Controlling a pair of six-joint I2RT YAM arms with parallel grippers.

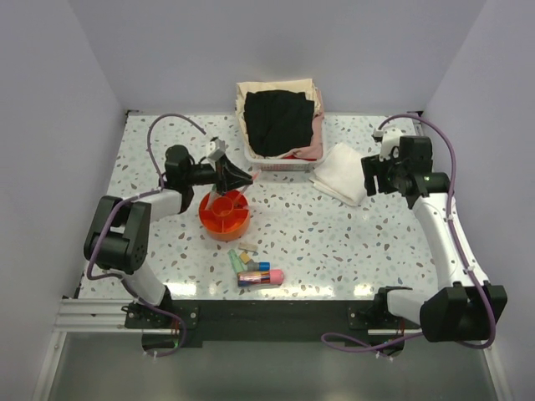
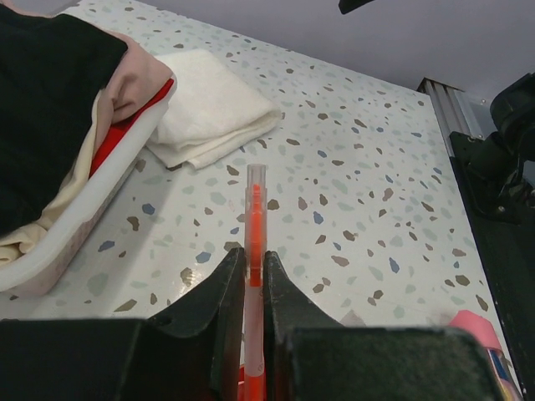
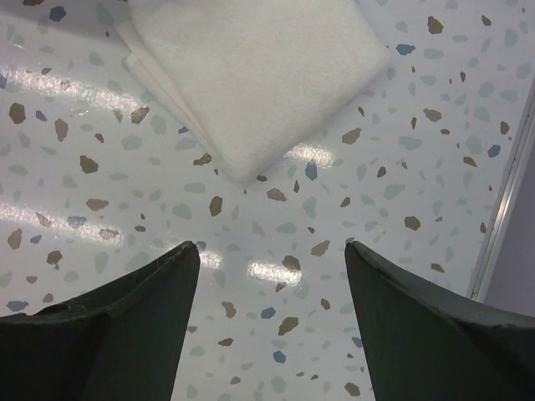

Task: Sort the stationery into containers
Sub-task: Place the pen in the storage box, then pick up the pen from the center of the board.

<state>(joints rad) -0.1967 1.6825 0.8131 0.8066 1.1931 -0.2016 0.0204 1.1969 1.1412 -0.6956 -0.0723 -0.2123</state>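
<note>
My left gripper [image 1: 247, 178] is shut on a thin white pen with orange parts [image 2: 254, 219], which sticks out past the fingertips [image 2: 237, 263]. It hovers just above the far rim of the round orange tray [image 1: 224, 214]. A small pile of stationery [image 1: 255, 269] lies near the front edge: a green tube, a printed cylinder with a pink end [image 1: 275, 275] and short coloured pieces; the cylinder's pink end also shows in the left wrist view [image 2: 476, 322]. My right gripper [image 3: 272, 251] is open and empty over bare table at the right, just beside the folded white cloth [image 3: 251, 75].
A white basket [image 1: 280, 117] of dark and pink clothes stands at the back centre, and shows at the left of the left wrist view [image 2: 75, 217]. The folded white cloth [image 1: 343, 174] lies to its right. Walls close in the table on three sides.
</note>
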